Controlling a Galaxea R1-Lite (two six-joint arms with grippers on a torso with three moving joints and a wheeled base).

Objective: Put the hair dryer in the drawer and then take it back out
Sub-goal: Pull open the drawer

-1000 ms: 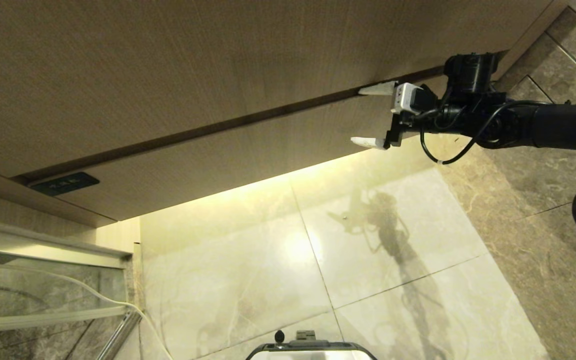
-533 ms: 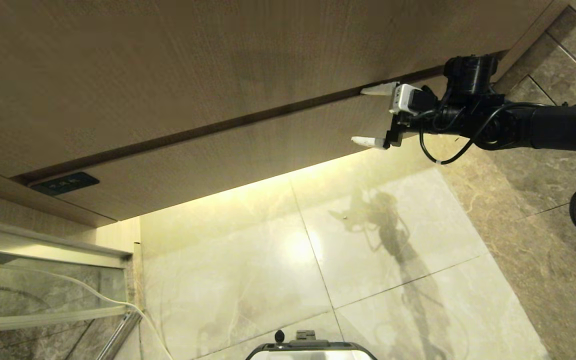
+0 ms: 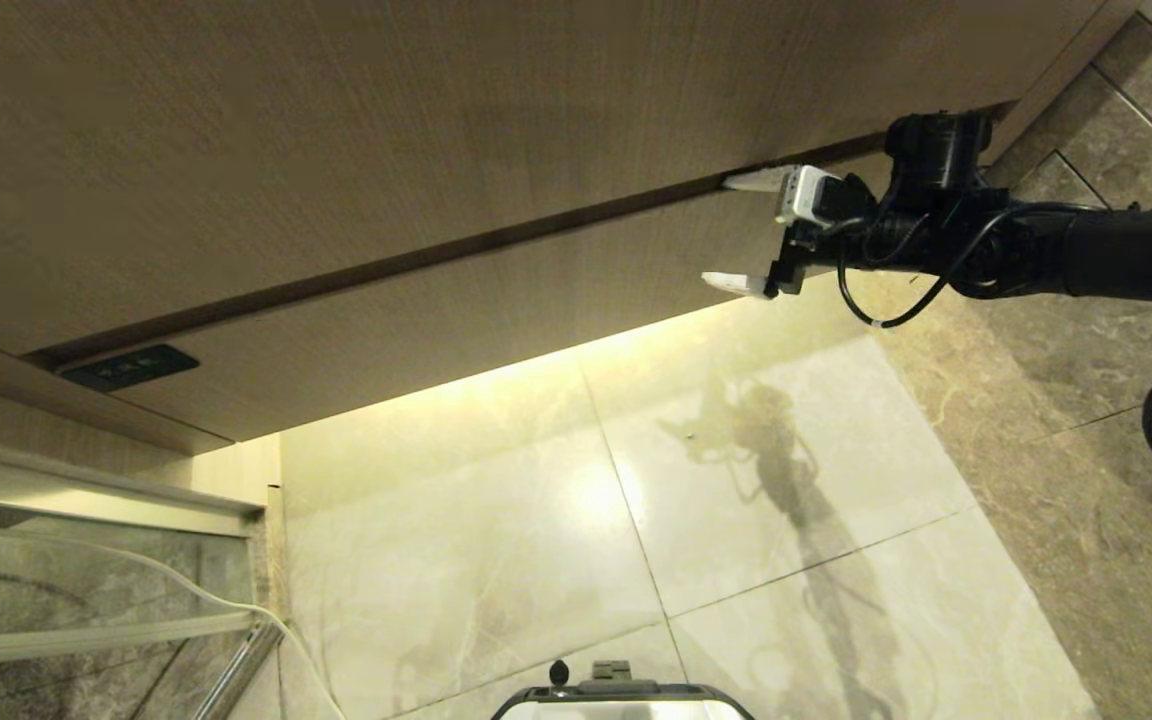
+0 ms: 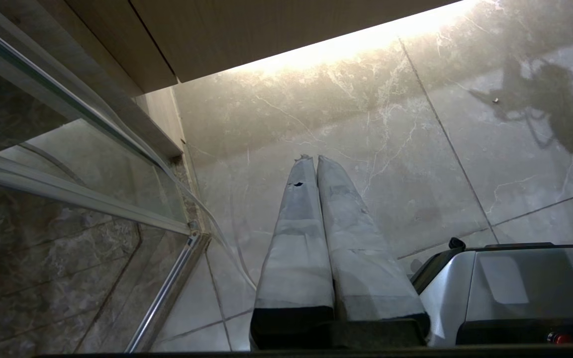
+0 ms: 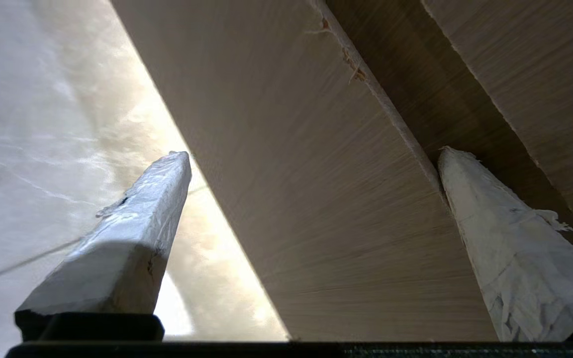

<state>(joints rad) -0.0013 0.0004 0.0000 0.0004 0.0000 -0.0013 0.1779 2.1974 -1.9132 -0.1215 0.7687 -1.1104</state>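
Two wood-grain fronts across the top of the head view: taller plain panel [image 3: 386, 130] above, drawer [image 3: 496, 310] below, split by a dark slanted gap. Drawer front closed and flat, small dark label [image 3: 131, 367] near its left end. Right gripper [image 3: 748, 232] reaching in from the right at the drawer's right end, fingers spread wide and empty, straddling the front panel; one white-wrapped finger [image 3: 758, 180] at the gap along the top edge, the other [image 3: 736, 284] just past the lit bottom edge. Same straddle in the right wrist view: drawer front [image 5: 316, 199] running between the two fingers, one tip [image 5: 505, 238] tucked in the dark gap, the other [image 5: 132, 228] out over the floor; contact with the wood not clear. Left gripper [image 4: 310, 159] parked low beside the robot's base [image 4: 515, 288], fingers pressed together, pointing at the marble floor [image 4: 366, 124] near a glass partition [image 4: 67, 164]. Hair dryer nowhere in any view. Arm's shadow [image 3: 786, 470] on the pale tiles below the drawer.
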